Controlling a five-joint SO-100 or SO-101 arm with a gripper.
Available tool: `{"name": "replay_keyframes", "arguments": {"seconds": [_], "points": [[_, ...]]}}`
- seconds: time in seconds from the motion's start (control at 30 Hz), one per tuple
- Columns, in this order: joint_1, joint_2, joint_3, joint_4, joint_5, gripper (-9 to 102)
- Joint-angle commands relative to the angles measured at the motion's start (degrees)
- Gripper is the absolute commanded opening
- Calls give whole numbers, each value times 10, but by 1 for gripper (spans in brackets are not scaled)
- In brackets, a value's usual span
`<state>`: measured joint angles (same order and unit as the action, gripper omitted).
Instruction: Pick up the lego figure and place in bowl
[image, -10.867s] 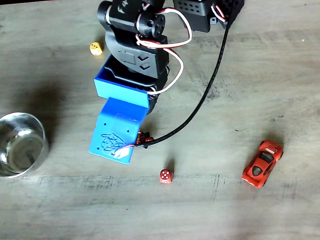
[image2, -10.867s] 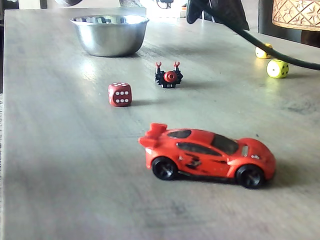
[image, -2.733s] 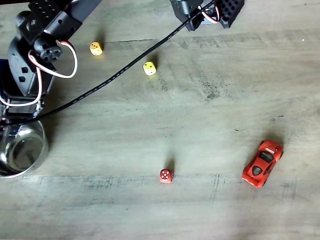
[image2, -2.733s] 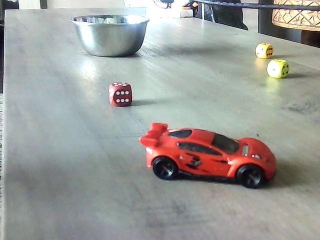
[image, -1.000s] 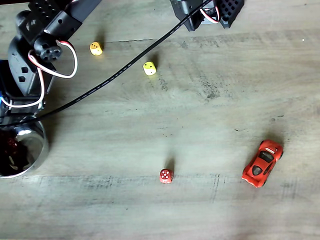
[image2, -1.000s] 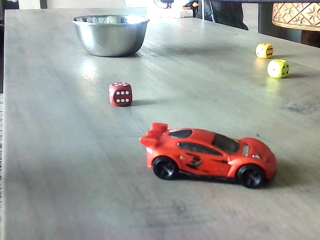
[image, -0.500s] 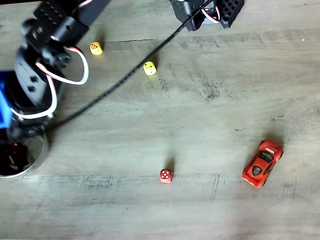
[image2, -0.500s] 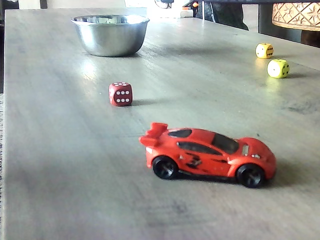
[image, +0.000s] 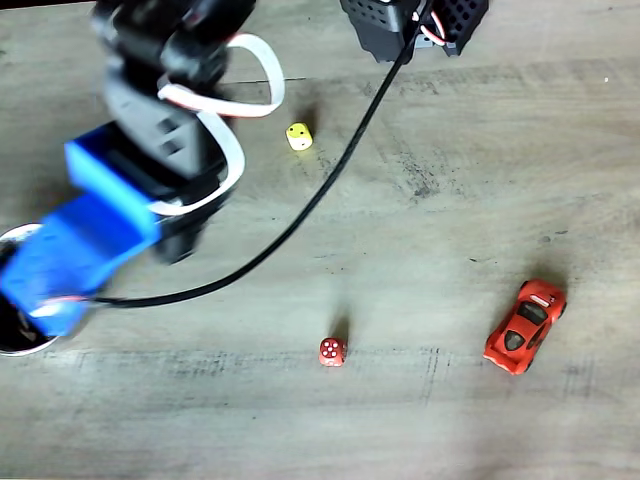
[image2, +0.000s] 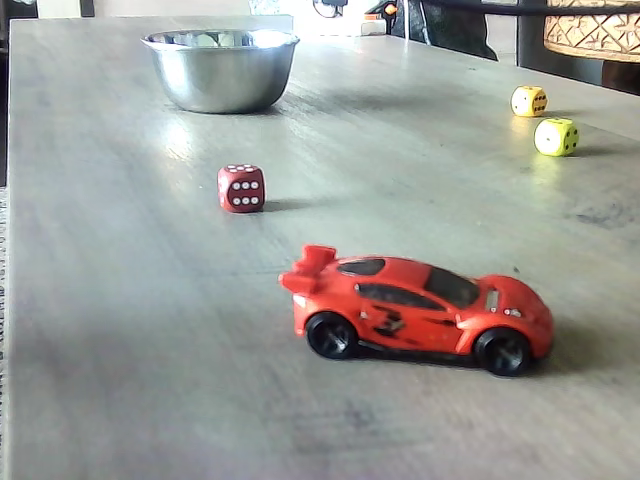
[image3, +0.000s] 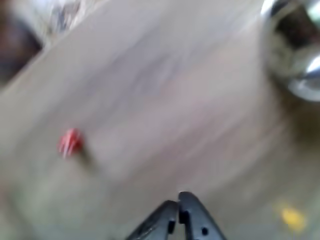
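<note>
The steel bowl (image2: 220, 72) stands at the far end of the table in a fixed view. From above, a sliver of the bowl (image: 12, 340) shows at the left edge, mostly covered by my arm's blurred blue housing (image: 90, 235). In the wrist view the bowl (image3: 295, 75) is at the top right with a dark smear inside. It is too blurred to tell whether that is the lego figure. My gripper (image3: 178, 212) comes in from the bottom edge, its tips meeting with nothing between them, away from the bowl.
A red die (image: 332, 351) lies mid-table, and it also shows as a red blur (image3: 70, 142) in the wrist view. A red toy car (image: 525, 326) sits at the right. One yellow die (image: 298, 136) lies near the arm's base, and two yellow dice (image2: 556, 137) show from the side. A black cable (image: 330, 180) hangs across.
The arm has swung up and to the right, away from the bowl, and is blurred by motion. The figure lay inside the bowl half a second ago.
</note>
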<state>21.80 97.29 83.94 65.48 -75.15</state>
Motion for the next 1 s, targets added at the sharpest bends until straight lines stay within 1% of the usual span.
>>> {"name": "replay_keyframes", "arguments": {"seconds": [0.0,0.17,0.47,0.7,0.87,0.97], "points": [[-46,63,-47,73,4,0],[-113,111,-47,154,4,0],[-221,178,-47,223,4,0],[-286,229,-33,257,-5,0],[-307,298,59,250,-8,0],[-308,345,121,250,-37,0]]}}
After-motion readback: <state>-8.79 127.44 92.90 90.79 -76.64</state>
